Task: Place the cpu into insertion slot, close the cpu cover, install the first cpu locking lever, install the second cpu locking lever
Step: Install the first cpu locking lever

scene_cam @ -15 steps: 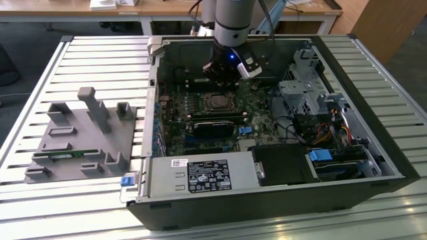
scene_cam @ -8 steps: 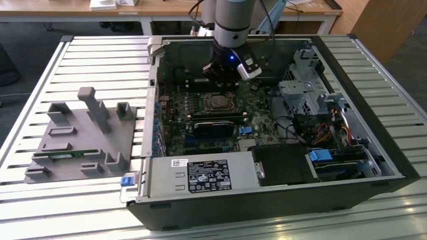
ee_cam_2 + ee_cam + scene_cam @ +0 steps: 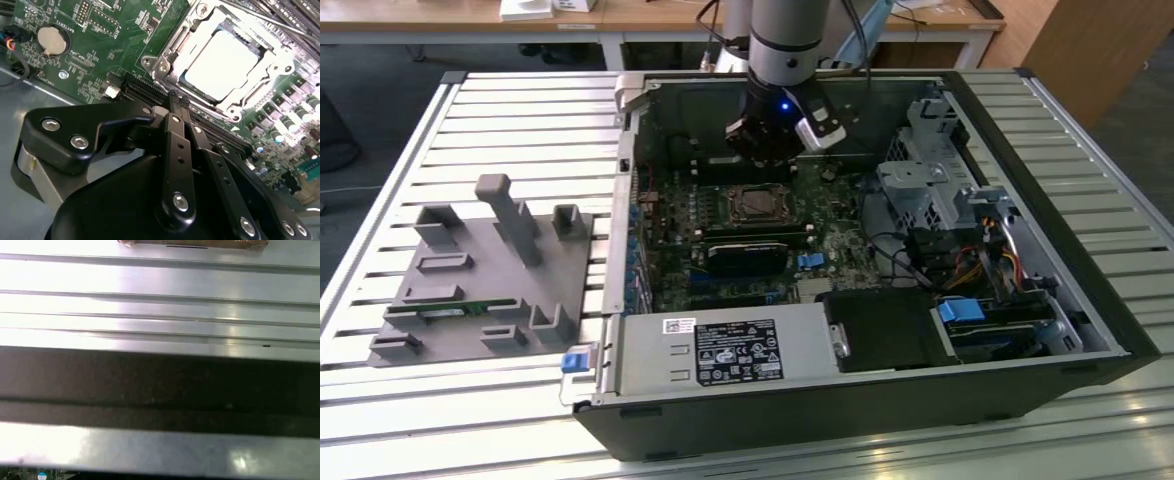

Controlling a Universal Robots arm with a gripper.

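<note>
The open computer case lies on its side on a slatted metal table, its green motherboard facing up. In the exterior view the arm reaches down into the case from above, and the gripper hangs over the board just at twelve o'clock from the insertion slot, close to it but not touching. The second wrist view looks along the gripper: its two black fingers lie pressed together, tips meeting, with nothing between them — the jaws are closed and empty. Just beyond the tips, toward one o'clock, sits the insertion slot with the cpu already in it, its pale metal top lying flat and square in the socket. The cpu cover appears to be down around the chip, the silvery frame bordering the bright top on all sides, though glare makes it hard to be sure that it lies fully flat. A thin metal lever runs diagonally past the far side of the socket; whether it is latched I cannot tell. A round coin battery sits on the board at about ten o'clock from the fingertips. On the table at nine o'clock from the case stands a grey fixture block with upright pegs. In the first wrist view, slats of the table run beyond the dark case wall.
</note>
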